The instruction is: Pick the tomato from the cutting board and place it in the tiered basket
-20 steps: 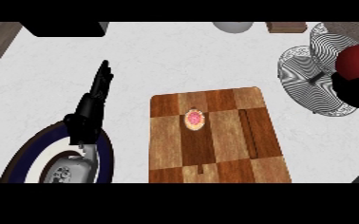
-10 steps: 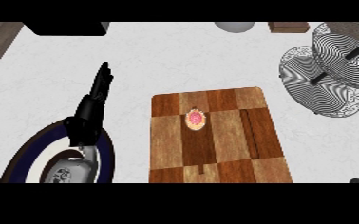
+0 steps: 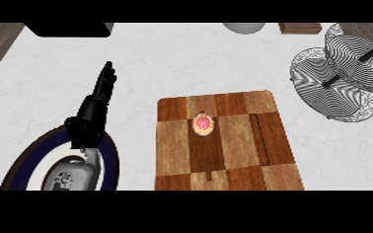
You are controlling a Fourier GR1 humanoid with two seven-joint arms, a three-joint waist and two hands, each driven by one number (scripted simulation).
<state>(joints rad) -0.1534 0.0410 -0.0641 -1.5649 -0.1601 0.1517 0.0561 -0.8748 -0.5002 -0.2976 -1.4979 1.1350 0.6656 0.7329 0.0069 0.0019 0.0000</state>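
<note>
- The tiered basket [image 3: 336, 79], wire-meshed, stands far to the right of the fingers, at the counter's [image 3: 182, 64] right edge; I see nothing in it.
- A small pink-topped pastry lies on the cutting board [image 3: 227, 143], to the right of the left hand [image 3: 98, 101] and well apart from it.
- The left hand's fingers [image 3: 107, 75] are straight, together, holding nothing.
- Beyond, at the far edge: a grey bowl [image 3: 244, 27] and a dark box [image 3: 69, 28].
- No writing is readable.

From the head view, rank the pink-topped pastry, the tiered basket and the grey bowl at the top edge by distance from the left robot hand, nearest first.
Measured from the left robot hand:
1. Pink-topped pastry, on the cutting board to its right.
2. Grey bowl, top edge.
3. Tiered basket, far right.
</note>
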